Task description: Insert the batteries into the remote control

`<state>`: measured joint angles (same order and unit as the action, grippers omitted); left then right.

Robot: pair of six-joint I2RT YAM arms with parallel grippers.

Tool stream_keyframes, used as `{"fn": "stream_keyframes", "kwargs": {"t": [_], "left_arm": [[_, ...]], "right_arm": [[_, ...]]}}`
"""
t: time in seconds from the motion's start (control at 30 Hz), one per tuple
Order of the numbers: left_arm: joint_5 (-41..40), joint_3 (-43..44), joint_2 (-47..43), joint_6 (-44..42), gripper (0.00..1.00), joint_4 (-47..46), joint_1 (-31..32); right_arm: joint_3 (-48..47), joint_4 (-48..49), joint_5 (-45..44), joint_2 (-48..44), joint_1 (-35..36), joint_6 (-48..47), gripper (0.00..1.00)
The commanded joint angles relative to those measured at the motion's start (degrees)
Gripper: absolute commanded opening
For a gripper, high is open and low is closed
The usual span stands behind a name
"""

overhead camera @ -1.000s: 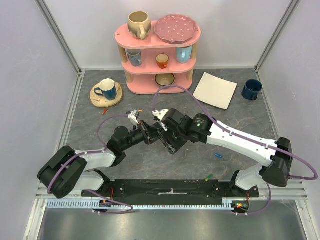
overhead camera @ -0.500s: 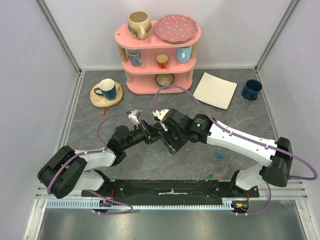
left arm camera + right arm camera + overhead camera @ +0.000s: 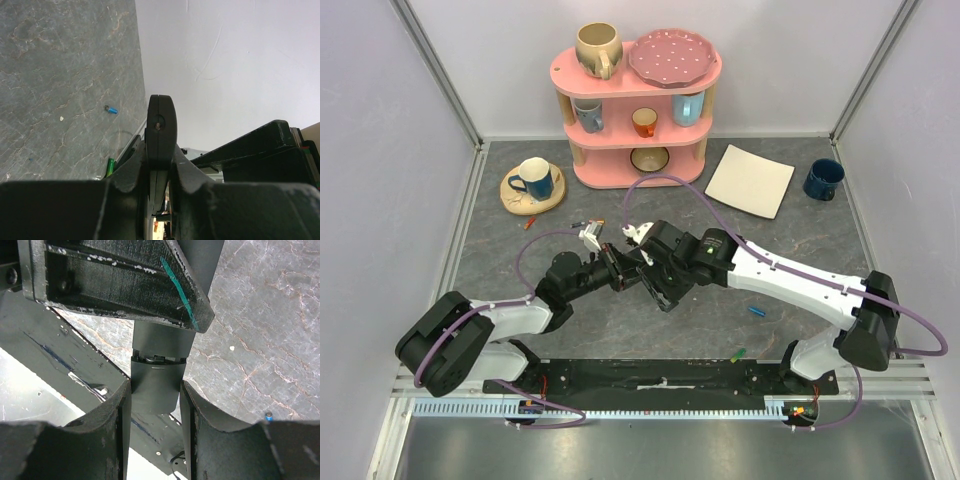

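The remote control (image 3: 161, 125) is a slim black bar held off the table between both arms. My left gripper (image 3: 160, 167) is shut on it edge-on. My right gripper (image 3: 155, 390) has its fingers (image 3: 117, 415) closed against both sides of the remote's cover end (image 3: 156, 382). In the top view the two grippers meet mid-table, the left gripper (image 3: 618, 268) against the right gripper (image 3: 646, 272), and mostly hide the remote. A blue battery (image 3: 757, 310) and a green battery (image 3: 737, 354) lie on the table to the right; both show in the left wrist view, blue (image 3: 112, 110) and green (image 3: 109, 166).
A pink shelf (image 3: 638, 150) with mugs, a bowl and a plate stands at the back. A blue mug on a round coaster (image 3: 532, 180) sits back left, with small orange-red batteries (image 3: 530, 222) beside it. A white square plate (image 3: 750, 180) and a dark blue mug (image 3: 823, 180) are back right.
The right arm's wrist has shifted slightly left toward the left gripper. The left arm and the loose batteries have hardly moved.
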<state>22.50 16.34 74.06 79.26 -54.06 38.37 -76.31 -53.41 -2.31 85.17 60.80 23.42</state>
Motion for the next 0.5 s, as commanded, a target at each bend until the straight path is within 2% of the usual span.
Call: {"fn": "stream_keyframes", "kwargs": {"t": [0.0,0.47], "left_arm": [[3.34,4.76,-3.49,5.2,0.02,-12.56,2.32],[3.08,4.14,-2.69,5.37,0.02,-14.84,5.49]], "right_arm": [[0.29,0.5,-1.82,2.64,-0.06,-1.62,0.4],[-2.43,0.94,-3.76,4.04,-1.12,-2.41,0.4]]}}
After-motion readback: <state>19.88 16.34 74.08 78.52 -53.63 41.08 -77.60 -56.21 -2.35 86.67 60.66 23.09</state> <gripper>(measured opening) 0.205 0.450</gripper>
